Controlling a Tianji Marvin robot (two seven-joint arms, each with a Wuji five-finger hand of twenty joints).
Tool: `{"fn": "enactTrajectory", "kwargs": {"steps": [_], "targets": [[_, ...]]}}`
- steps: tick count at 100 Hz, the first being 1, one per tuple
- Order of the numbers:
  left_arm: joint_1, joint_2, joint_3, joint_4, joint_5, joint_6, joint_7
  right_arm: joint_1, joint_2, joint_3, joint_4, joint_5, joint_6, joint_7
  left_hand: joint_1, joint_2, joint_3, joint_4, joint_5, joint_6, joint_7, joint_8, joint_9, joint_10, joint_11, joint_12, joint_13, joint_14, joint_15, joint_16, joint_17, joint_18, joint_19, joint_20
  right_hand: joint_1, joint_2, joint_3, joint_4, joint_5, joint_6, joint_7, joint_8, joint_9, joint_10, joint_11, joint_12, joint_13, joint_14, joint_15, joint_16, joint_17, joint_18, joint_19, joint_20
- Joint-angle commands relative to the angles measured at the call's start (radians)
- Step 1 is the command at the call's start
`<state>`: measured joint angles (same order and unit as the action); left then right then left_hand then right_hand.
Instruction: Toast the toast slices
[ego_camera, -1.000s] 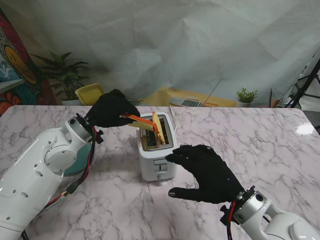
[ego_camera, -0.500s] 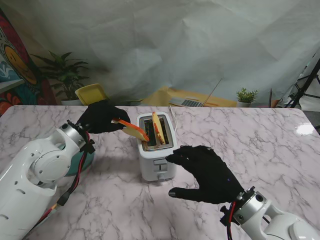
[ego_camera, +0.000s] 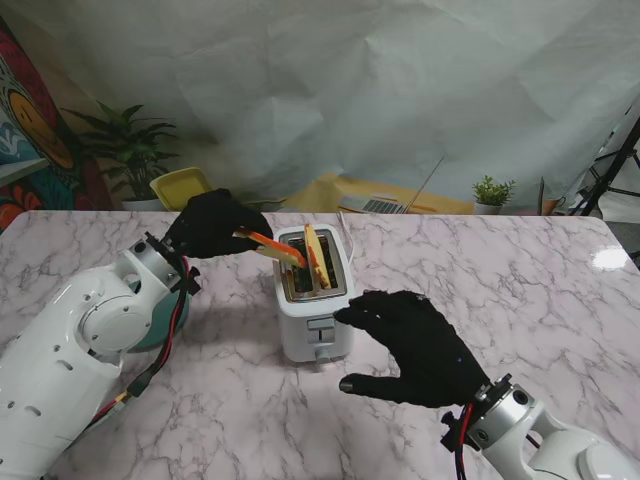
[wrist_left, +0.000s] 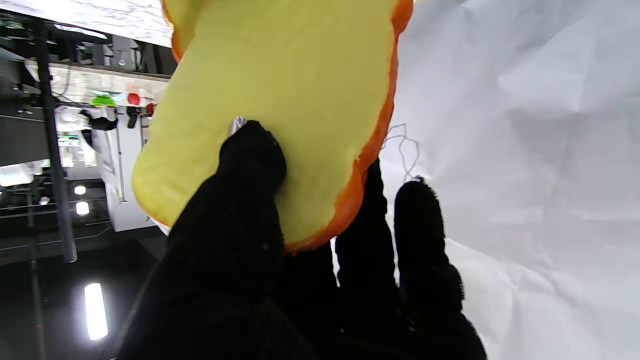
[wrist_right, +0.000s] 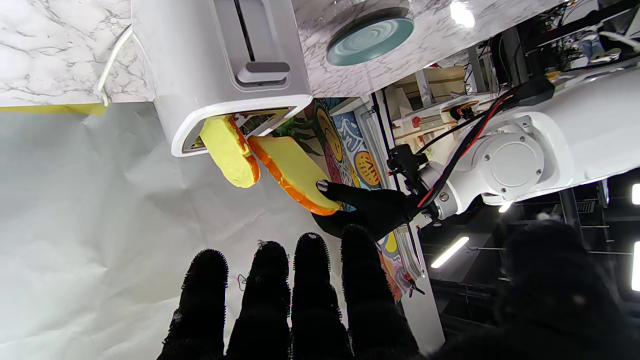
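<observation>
A white two-slot toaster (ego_camera: 312, 315) stands mid-table. One toast slice (ego_camera: 314, 255) sticks up out of its right slot. My left hand (ego_camera: 212, 225) is shut on a second yellow slice with an orange crust (ego_camera: 274, 247), tilted, its far end at the toaster's left slot. That held slice (wrist_left: 280, 105) fills the left wrist view, thumb pressed on it. My right hand (ego_camera: 418, 345) hovers open just right of the toaster and nearer to me, fingers spread, holding nothing. In the right wrist view both slices (wrist_right: 295, 172) and the toaster's lever (wrist_right: 262, 72) show beyond my fingers (wrist_right: 310, 295).
A teal plate (wrist_right: 370, 34) lies on the marble table (ego_camera: 500, 270) left of the toaster, mostly behind my left arm. A white cord (ego_camera: 345, 228) runs from the toaster's back. A yellow container (ego_camera: 178, 187) and a laptop (ego_camera: 385, 204) sit beyond the far edge.
My left hand drew back left with the slice half a second ago, then returned right, bringing the slice's tip to the left slot again. The right hand has barely moved.
</observation>
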<state>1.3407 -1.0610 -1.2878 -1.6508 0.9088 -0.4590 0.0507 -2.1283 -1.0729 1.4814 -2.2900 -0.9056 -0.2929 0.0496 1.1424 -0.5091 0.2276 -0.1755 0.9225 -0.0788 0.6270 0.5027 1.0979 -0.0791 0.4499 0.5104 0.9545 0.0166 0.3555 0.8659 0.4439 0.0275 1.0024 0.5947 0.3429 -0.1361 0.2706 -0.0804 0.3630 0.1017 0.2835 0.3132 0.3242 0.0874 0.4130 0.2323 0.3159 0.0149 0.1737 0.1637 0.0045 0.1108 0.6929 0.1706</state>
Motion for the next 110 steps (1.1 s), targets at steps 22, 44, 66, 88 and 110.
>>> {"fn": "enactTrajectory", "kwargs": {"steps": [22,44,66,88,110], "targets": [[-0.051,-0.005,0.037,0.036,-0.052,-0.074,-0.057,-0.023,-0.006,0.015,0.011,0.001,-0.001,-0.022,0.149,0.063,0.066,0.095,0.242,-0.287,0.515,0.127,0.085,-0.227,0.164,0.020,0.043,-0.068,-0.018,0.003,0.013,-0.058,-0.022,-0.031,0.015,0.018,-0.020,0.011,0.014,-0.013,-0.005,-0.015,0.013,0.004,-0.010,0.005,0.012,-0.001,-0.040,-0.023,-0.002,-0.006,-0.001,-0.012],[-0.091,0.003,0.043,0.064,-0.009,-0.146,-0.056,-0.029,-0.008,0.021,0.016,0.006,-0.007,-0.036,0.149,0.048,0.168,0.086,0.306,-0.276,0.618,0.166,0.131,-0.254,0.258,0.081,0.038,-0.084,0.004,0.030,-0.003,-0.026,0.003,-0.131,0.016,0.018,-0.021,0.011,0.015,-0.013,-0.005,-0.016,0.016,0.003,-0.010,0.005,0.013,-0.002,-0.040,-0.024,0.000,-0.006,0.001,-0.011],[-0.143,-0.002,0.078,0.134,0.061,-0.199,0.051,-0.034,-0.009,0.026,0.020,0.010,-0.006,-0.039,0.149,0.039,0.219,0.079,0.324,-0.262,0.704,0.210,0.154,-0.275,0.324,0.105,0.027,-0.099,0.046,0.039,-0.024,-0.007,0.035,-0.187,0.016,0.019,-0.023,0.011,0.015,-0.013,-0.005,-0.017,0.016,0.003,-0.010,0.005,0.014,-0.001,-0.040,-0.024,-0.001,-0.005,0.001,-0.012],[-0.152,-0.006,0.084,0.153,0.079,-0.225,0.100,-0.040,-0.010,0.033,0.021,0.011,-0.006,-0.042,0.149,0.013,0.281,0.073,0.328,-0.248,0.812,0.285,0.205,-0.283,0.397,0.125,0.021,-0.113,0.092,0.039,-0.043,0.014,0.059,-0.221,0.017,0.018,-0.024,0.011,0.018,-0.014,-0.003,-0.018,0.017,0.004,-0.011,0.005,0.015,0.000,-0.040,-0.023,-0.001,-0.005,0.002,-0.012],[-0.138,-0.001,0.063,0.133,0.091,-0.271,0.084,-0.038,-0.010,0.032,0.021,0.015,-0.003,-0.036,0.149,-0.012,0.325,0.064,0.325,-0.260,0.858,0.359,0.252,-0.275,0.435,0.127,0.017,-0.125,0.136,0.033,-0.062,0.035,0.072,-0.247,0.018,0.018,-0.025,0.011,0.017,-0.015,-0.003,-0.018,0.017,0.005,-0.011,0.005,0.015,0.000,-0.040,-0.023,-0.001,-0.005,0.002,-0.012]]}}
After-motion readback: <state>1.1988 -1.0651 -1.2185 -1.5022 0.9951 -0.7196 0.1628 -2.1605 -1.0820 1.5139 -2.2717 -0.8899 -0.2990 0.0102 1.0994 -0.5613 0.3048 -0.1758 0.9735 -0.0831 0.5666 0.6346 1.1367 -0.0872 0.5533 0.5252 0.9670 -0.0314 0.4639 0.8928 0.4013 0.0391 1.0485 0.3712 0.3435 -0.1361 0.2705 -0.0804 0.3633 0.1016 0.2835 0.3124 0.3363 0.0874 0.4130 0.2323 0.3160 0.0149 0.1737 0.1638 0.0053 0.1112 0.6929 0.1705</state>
